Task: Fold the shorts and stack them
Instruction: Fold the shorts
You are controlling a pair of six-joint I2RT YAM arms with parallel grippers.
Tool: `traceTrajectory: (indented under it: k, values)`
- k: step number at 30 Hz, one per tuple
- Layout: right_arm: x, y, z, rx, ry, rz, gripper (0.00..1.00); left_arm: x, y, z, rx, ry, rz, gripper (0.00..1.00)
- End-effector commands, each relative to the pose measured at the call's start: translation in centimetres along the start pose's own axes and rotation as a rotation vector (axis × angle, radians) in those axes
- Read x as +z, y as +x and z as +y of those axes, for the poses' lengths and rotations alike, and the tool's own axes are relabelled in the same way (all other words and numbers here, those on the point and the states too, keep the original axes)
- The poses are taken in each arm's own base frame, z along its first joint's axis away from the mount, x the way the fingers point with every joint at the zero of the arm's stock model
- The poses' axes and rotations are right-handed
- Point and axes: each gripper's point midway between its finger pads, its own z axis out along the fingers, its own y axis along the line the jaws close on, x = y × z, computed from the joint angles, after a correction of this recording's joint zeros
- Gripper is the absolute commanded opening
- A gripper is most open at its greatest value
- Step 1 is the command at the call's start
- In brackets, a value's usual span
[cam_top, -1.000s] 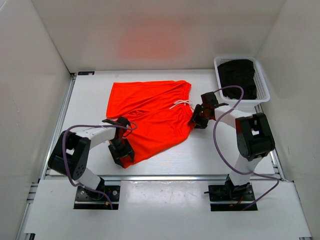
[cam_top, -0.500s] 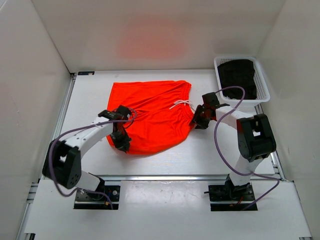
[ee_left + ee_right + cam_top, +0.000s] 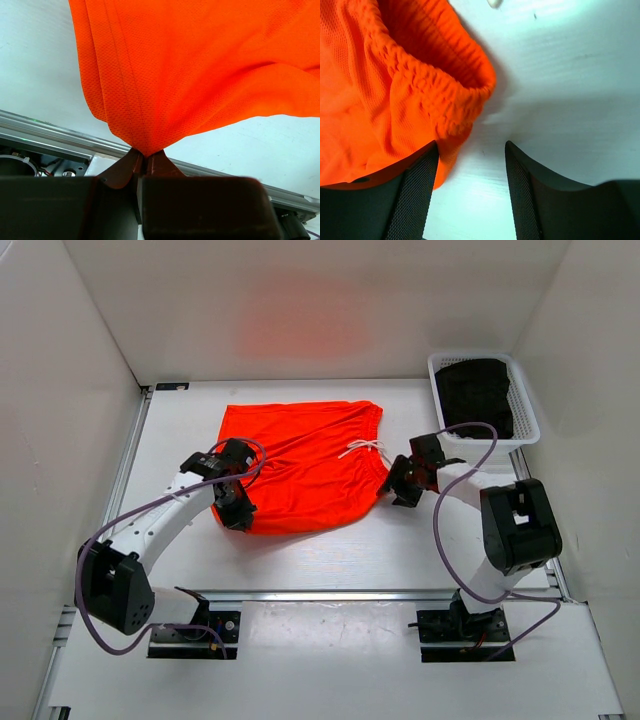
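Shorts: bright orange-red shorts (image 3: 305,460) lie spread on the white worktop (image 3: 400,550), left of centre and toward the back wall.
Lie of the cloth: the waistband (image 3: 420,75) is on the right side and the leg ends are on the left. A white drawstring (image 3: 362,448) shows on the fabric near the waistband.
Left claw: the left claw (image 3: 146,156) is clenched on the near-left corner of the shorts, with a gathered pinch of mesh fabric between the two tips.
Cloth at the left claw: in the left wrist view the fabric rises out of the pinch and fans away in folds, and bare worktop shows on either side of it.
Near edge: a metal rail (image 3: 50,132) runs along the worktop's near edge just beyond the pinch.
Right claw: the right claw (image 3: 471,150) is released, fingers (image 3: 415,200) apart, low at the near end of the waistband.
Contact at the right claw: the ruffled elastic edge lies against the inner face of one finger, and the gap between the fingers is mostly bare worktop. Nothing is clamped.
Basket: a white slatted basket (image 3: 528,410) sits at the far-right corner, well apart from the shorts.
Basket contents: a dark garment (image 3: 478,395) lies inside. Its kind cannot be told.
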Motion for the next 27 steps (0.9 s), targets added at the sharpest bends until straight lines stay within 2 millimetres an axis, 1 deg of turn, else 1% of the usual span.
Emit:
traceTrajectory:
  k: [1, 2, 3, 4, 5, 6, 7, 8, 9, 10, 11, 12, 13, 15, 16, 17, 18, 19, 20, 21, 23, 27]
  values:
    - [-1.0, -0.7, 1.0, 0.024, -0.067, -0.05, 0.61, -0.3, -0.6, 0.3, 0.005, -0.009, -0.027, 0.1]
    - [-0.9, -0.4, 0.7, 0.038, -0.061, -0.043, 0.59, -0.3, -0.6, 0.3, 0.005, -0.009, -0.027, 0.1]
    - [-1.0, -0.3, 0.8, 0.036, -0.067, -0.05, 0.53, -0.3, -0.6, 0.3, 0.005, -0.009, -0.027, 0.1]
    - [-1.0, -0.3, 0.8, 0.045, -0.068, -0.05, 0.51, -0.3, -0.7, 0.4, -0.004, -0.011, -0.028, 0.1]
    - [-1.0, -0.3, 0.8, 0.045, -0.068, -0.05, 0.51, -0.3, -0.7, 0.4, -0.004, -0.011, -0.028, 0.1]
    - [-1.2, -0.6, 0.9, 0.043, -0.067, -0.065, 0.49, -0.3, -0.6, 0.6, -0.003, -0.018, -0.022, 0.1]
    - [-1.2, -1.0, 0.9, 0.053, -0.063, -0.08, 0.49, -0.3, -0.6, 0.6, -0.003, -0.018, -0.022, 0.1]
    - [-1.3, -0.7, 0.7, 0.053, -0.062, -0.079, 0.48, -0.3, -0.6, 0.6, 0.006, -0.018, -0.022, 0.1]
    - [-1.6, -1.1, 0.8, 0.064, -0.058, -0.1, 0.44, -0.3, -0.8, 0.8, -0.003, -0.02, -0.023, 0.1]
    - [-1.4, -1.0, 0.3, 0.067, -0.039, -0.105, 0.42, -0.3, -0.8, 0.8, -0.003, -0.02, -0.023, 0.1]
    - [-2.0, -1.5, 0.6, 0.072, -0.047, -0.131, 0.41, -0.3, -0.9, 0.9, -0.003, -0.026, -0.03, 0.1]
    - [-2.0, -1.4, -0.1, 0.075, -0.022, -0.139, 0.4, -0.3, -0.9, 0.9, -0.003, -0.026, -0.03, 0.1]
    - [-2.0, -1.5, -0.2, 0.085, -0.014, -0.147, 0.38, -0.3, -0.9, 0.9, -0.003, -0.026, -0.03, 0.1]
    - [-2.2, -1.4, -1.1, 0.113, 0.018, -0.154, 0.35, -0.3, -0.9, 0.9, -0.003, -0.026, -0.03, 0.1]
    - [-2.1, -1.2, -1.6, 0.115, 0.032, -0.155, 0.35, -0.3, -0.9, 0.9, -0.003, -0.026, -0.03, 0.1]
    - [-2.1, -1.1, -1.5, 0.114, 0.026, -0.149, 0.35, -0.3, -0.9, 0.9, -0.003, -0.026, -0.03, 0.1]
    - [-1.7, -0.7, -1.7, 0.108, 0.031, -0.128, 0.35, -0.3, -0.9, 0.9, -0.003, -0.026, -0.03, 0.1]
    - [-1.4, -1.0, -1.2, 0.106, 0.012, -0.122, 0.35, -0.3, -0.9, 0.9, -0.003, -0.026, -0.03, 0.1]
    - [-0.8, -0.6, -0.9, 0.105, -0.006, -0.096, 0.35, -0.1, -0.7, 1.1, -0.002, -0.033, -0.025, 0.1]
    - [-0.5, -0.8, -0.9, 0.105, -0.009, -0.099, 0.35, -0.1, -0.7, 0.8, -0.003, -0.02, -0.023, 0.1]
    - [0.2, -0.3, 0.1, 0.081, -0.02, -0.075, 0.36, -0.1, -0.7, 0.8, 0.006, -0.02, -0.023, 0.1]
    - [1.2, -0.1, 1.8, 0.049, -0.053, -0.064, 0.38, -0.1, -0.7, 1.1, 0.007, -0.033, -0.024, 0.1]
